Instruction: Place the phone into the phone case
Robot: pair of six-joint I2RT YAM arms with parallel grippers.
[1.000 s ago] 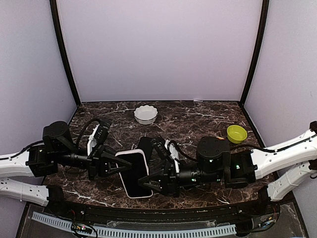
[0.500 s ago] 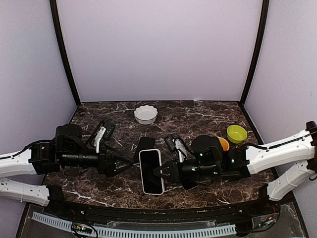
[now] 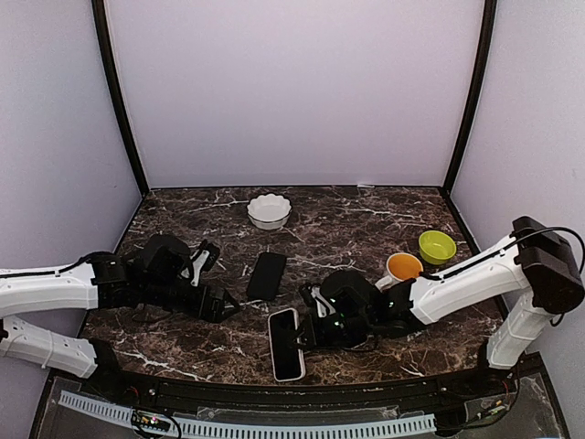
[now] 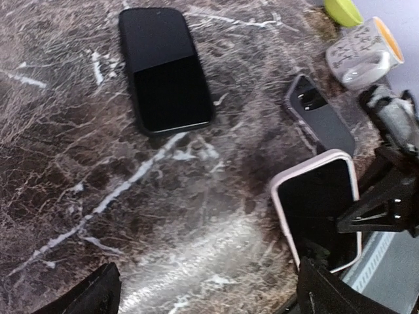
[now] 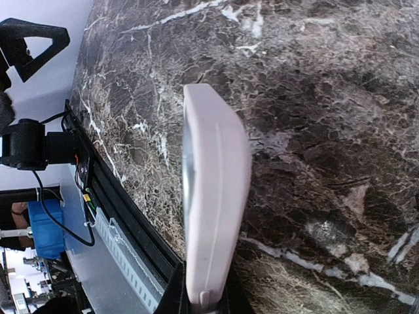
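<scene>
Glossy marbled worktop [image 3: 366, 229], smooth plastic and glazed crockery.
The worktop is dark and stone-like with white veins, and polished enough to throw a pale sheen. The pale case [image 3: 286, 345] looks like smooth, matt plastic around a glossy dark face. The black phone [image 3: 267, 275] is slick and reflective. The mug [image 3: 400, 268], green bowl [image 3: 437, 246] and white bowl [image 3: 269, 211] look glazed. The left arm's fingers [image 4: 98, 294] are matt black plastic.

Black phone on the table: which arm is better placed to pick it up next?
Left. The left end effector is open, empty and near the phone; the right end effector is shut on the phone case.
</scene>
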